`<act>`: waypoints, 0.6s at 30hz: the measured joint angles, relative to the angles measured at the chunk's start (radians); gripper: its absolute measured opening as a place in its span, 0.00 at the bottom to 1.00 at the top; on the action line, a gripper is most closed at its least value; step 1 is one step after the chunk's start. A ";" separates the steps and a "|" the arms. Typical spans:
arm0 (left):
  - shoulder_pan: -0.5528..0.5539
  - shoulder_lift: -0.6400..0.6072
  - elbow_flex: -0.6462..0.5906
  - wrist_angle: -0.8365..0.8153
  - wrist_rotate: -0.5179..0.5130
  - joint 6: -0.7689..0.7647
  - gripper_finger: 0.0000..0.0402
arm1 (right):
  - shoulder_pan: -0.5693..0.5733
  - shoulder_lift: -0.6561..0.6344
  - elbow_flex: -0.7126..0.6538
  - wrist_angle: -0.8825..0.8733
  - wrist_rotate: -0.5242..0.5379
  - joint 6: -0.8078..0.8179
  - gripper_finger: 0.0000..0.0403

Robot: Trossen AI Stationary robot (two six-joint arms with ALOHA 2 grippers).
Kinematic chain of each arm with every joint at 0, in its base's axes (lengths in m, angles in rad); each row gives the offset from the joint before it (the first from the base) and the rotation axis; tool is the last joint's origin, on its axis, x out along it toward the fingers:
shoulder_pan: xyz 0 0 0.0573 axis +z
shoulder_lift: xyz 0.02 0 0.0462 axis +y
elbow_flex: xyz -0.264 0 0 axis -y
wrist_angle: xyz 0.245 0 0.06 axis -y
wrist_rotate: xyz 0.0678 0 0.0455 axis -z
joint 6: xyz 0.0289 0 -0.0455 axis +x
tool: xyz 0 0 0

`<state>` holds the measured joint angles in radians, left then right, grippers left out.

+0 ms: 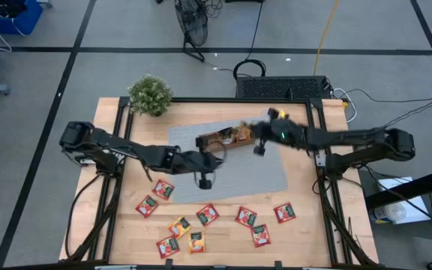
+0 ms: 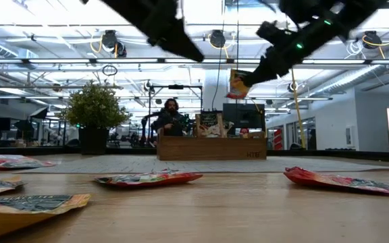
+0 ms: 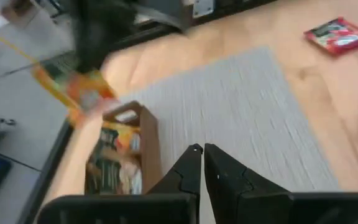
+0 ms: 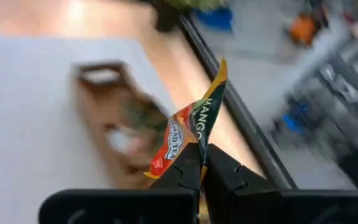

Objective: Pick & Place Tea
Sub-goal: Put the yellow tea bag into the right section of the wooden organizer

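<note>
Tea packets (image 1: pixel 208 214) lie scattered across the near edge of the wooden surface (image 1: pixel 306 232), red and orange wrappers flat. Just beyond them my left gripper (image 1: pixel 205 181) hangs over the grey mat (image 1: pixel 261 176), jaws pressed together on nothing. Farther back, my right gripper (image 1: pixel 259 148) hovers by the end of the wooden tray (image 1: pixel 220 139), jaws clamped on an orange-yellow packet (image 4: pixel 191 124) held up edgewise. A potted plant (image 1: pixel 150 95) stands at the far corner.

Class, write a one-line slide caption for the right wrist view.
Right gripper shut on an orange-yellow tea packet, held above the brown wooden tray.
</note>
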<state>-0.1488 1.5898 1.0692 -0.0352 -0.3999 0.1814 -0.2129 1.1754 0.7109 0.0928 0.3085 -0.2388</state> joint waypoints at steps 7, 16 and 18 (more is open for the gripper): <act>0.042 -0.123 -0.248 0.406 0.103 -0.021 0.06 | -0.201 0.138 0.351 -0.539 -0.354 -0.197 0.00; 0.070 -0.173 -0.426 0.634 0.134 -0.100 0.06 | -0.314 0.350 0.391 -0.606 -0.466 -0.324 0.00; 0.071 -0.172 -0.431 0.631 0.134 -0.113 0.06 | -0.315 0.373 0.390 -0.582 -0.465 -0.328 0.00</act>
<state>-0.0780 1.4177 0.6377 0.5958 -0.2656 0.0683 -0.5278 1.5485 1.1011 -0.4896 -0.1569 -0.5665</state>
